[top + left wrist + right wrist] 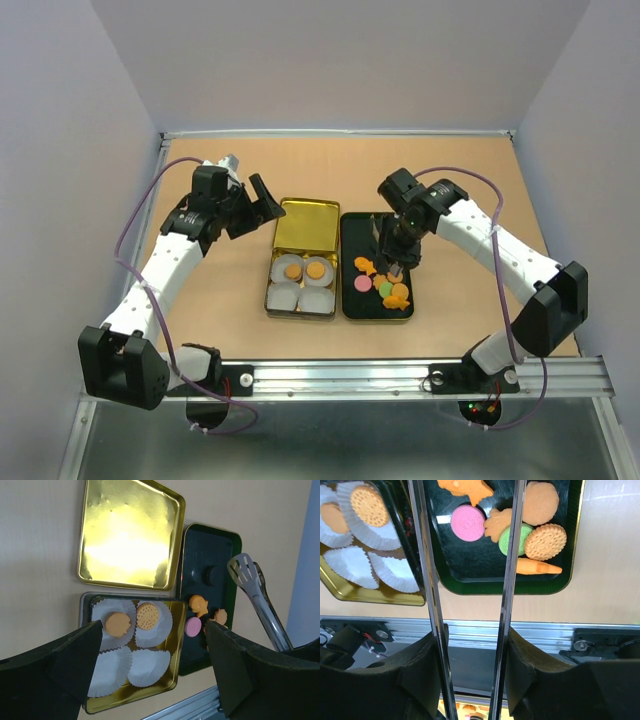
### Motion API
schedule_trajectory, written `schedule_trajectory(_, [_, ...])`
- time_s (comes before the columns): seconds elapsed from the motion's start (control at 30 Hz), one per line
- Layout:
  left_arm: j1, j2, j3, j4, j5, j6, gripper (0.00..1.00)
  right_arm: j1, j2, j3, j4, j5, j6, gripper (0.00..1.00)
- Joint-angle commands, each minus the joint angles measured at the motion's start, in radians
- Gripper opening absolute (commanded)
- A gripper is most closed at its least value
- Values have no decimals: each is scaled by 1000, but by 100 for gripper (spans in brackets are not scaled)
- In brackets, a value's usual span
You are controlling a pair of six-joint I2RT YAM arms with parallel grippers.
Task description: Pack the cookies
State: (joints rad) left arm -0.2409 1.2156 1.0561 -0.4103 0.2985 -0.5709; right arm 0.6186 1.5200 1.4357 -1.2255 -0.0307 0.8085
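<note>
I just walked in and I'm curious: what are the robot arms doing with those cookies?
The right pincer grips metal tongs and holds them over the black tray, where loose cookies lie. The left pincer is open and holds nothing; it sits beside the gold tin. The tin has four paper cups: two hold one cookie each and two are empty. Most cookies are not yet packed.

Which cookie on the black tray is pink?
The round pink cookie on the cluster's side toward the gold tin; the others are orange, tan, green or black.
</note>
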Motion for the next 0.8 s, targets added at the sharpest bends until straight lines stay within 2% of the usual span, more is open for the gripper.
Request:
schedule_trajectory(0.0, [-3, -57, -8, 21, -4, 0, 95, 3, 12, -49, 50, -61, -26, 51])
schedule_trajectory(0.33, [-3, -120, -71, 27, -2, -4, 95, 3, 48, -81, 58, -66, -35, 52])
schedule_trajectory(0.77, [-5, -129, -100, 48, 2, 3, 95, 4, 91, -104, 69, -101, -54, 51])
